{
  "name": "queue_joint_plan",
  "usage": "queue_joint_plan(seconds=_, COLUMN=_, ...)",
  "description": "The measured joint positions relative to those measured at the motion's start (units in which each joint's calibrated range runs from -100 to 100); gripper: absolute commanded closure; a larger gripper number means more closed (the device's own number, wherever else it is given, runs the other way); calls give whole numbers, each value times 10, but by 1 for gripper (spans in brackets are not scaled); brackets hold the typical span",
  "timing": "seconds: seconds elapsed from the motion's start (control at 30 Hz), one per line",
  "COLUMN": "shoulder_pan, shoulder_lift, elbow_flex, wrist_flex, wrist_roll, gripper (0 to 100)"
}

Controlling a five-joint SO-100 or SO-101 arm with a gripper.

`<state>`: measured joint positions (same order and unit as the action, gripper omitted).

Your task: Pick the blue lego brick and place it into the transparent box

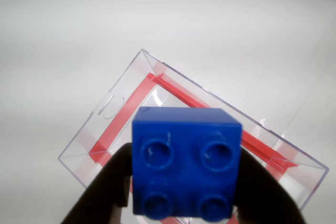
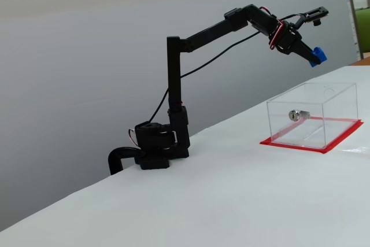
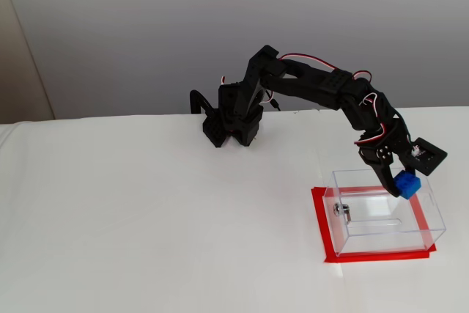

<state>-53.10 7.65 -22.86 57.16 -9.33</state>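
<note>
End effector [image 2: 315,57] is gripping blue lego brick [image 1: 186,162], hovering clear above transparent box [image 2: 312,115] rim; bare white surface [image 3: 146,218] lying open toward 9 o'clock in a fixed view.

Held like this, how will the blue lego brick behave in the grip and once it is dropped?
The blue lego brick looks rigid, so the gripper probably won't deform it. Its glossy plastic sides may slip if the pinch loosens. Being small and boxy, it will likely bounce slightly rather than roll inside the transparent box.
</note>
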Motion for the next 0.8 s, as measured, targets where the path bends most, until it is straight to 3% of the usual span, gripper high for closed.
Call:
queue_joint_plan(seconds=0.27, shoulder_pan=0, shoulder_lift=0, elbow_flex=0, wrist_flex=0, wrist_roll=0, gripper=85)
queue_joint_plan(seconds=0.5, shoulder_pan=0, shoulder_lift=0, elbow_flex=0, wrist_flex=0, wrist_roll=0, gripper=62)
queue_joint_plan(seconds=0.8, shoulder_pan=0, shoulder_lift=0, elbow_flex=0, wrist_flex=0, wrist_roll=0, gripper=61)
